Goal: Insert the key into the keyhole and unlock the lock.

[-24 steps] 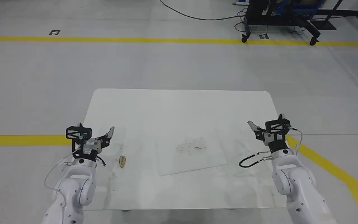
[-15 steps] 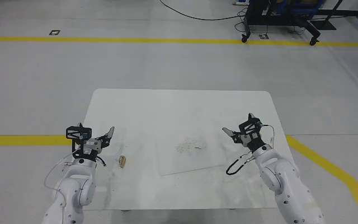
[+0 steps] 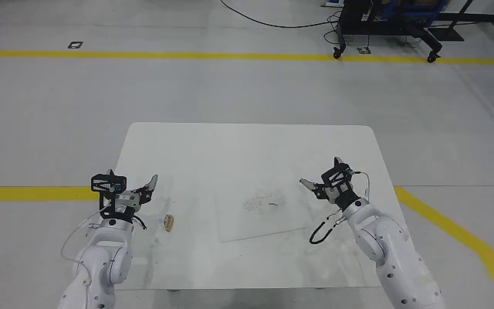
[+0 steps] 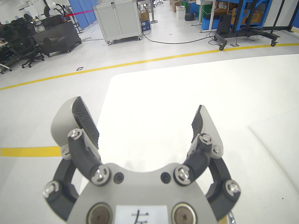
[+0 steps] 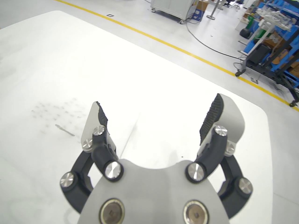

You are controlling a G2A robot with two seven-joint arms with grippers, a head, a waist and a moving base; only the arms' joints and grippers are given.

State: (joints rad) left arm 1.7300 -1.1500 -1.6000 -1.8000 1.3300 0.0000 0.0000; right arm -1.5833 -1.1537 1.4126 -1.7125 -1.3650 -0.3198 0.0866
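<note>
Nothing is grasped yet, so I judge this to be the approach step. My left end effector (image 4: 140, 108) hangs released over the left front part of the tabletop (image 3: 247, 147). A small brass piece (image 3: 168, 222) lies just beside it, toward the middle. I think it is the lock, but it is too small to be sure, and I cannot find the key with certainty. My right end effector (image 5: 158, 103) is released too, over the right half, near some grey smudges (image 3: 264, 202). The next move calls for locating the key and taking it by its head. Compared with the earlier frames, my right arm has come inward from the right edge; my left arm and the brass piece kept their places.
</note>
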